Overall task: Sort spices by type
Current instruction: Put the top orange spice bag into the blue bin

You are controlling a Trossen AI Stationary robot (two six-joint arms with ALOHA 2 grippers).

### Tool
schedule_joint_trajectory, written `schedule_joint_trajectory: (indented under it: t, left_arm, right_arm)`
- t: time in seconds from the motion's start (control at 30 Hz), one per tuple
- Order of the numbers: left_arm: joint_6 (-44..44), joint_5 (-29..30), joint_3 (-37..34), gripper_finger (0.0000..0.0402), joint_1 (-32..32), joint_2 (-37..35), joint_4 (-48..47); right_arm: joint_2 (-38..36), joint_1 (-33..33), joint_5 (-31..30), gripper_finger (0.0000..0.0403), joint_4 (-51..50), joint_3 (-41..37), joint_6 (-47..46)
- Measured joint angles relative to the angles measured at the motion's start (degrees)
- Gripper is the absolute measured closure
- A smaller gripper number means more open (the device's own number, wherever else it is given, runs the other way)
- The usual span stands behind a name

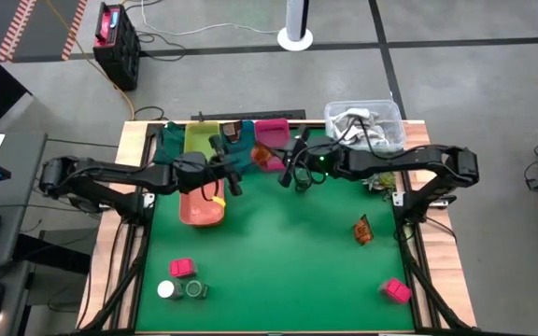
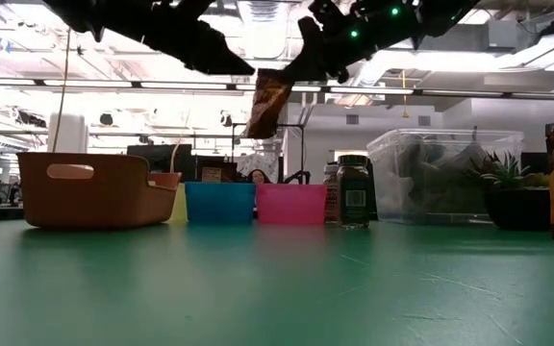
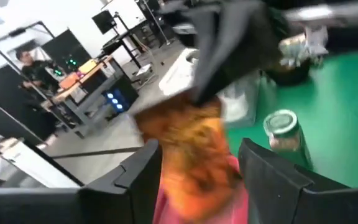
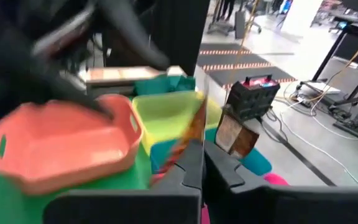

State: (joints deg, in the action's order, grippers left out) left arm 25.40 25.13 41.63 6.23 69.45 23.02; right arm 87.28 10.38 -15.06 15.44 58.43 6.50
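Note:
A crinkly brown-orange packet [image 2: 265, 104] hangs in the air over the back middle of the table, with my right gripper [image 2: 294, 69] shut on it. My left gripper [image 3: 194, 180] faces it from the table's left. It is open, and the packet's lower part [image 3: 191, 149] lies just beyond its fingertips; I cannot tell whether they touch it. A dark green jar [image 2: 354, 192] stands on its base beside the pink tray [image 2: 290, 204]. Another packet [image 1: 362, 229] lies at the right. Two pink cubes [image 1: 182, 269] [image 1: 397, 291], a white-lidded jar [image 1: 166, 289] and a green jar [image 1: 195, 289] sit near the front edge. My right gripper pinches the packet's top edge [image 2: 275, 77] between its two shut fingers. The fingers come from the table's right, nearly level and slanting a little down. The packet hangs below them, clear of the table, and shows edge-on in the right wrist view [image 4: 196, 124].
A salmon tray [image 1: 202, 207] stands left of centre. Dark green [image 1: 169, 142], yellow [image 1: 199, 138], blue [image 2: 219, 202] and pink trays line the far edge. A clear tub [image 1: 364, 123] sits at the back right, with a small plant [image 2: 508, 187] near it. Green table surface lies open in the middle.

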Motion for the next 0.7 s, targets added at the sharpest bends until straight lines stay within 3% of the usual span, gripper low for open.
schedule_joint_trajectory:
  t: [0.33, 0.7]
  left_arm:
    - [-11.4, -17.4, 0.0, 0.0203, 7.4, -1.9, -1.6]
    - [-12.2, -26.6, 0.0, 0.0206, 9.6, -0.9, -2.7]
  right_arm:
    - [-0.2, -2.6, 0.9, 0.038, -3.0, 0.0, 6.5]
    - [-0.1, -4.6, 3.5, 0.038, -2.8, 0.0, 10.7]
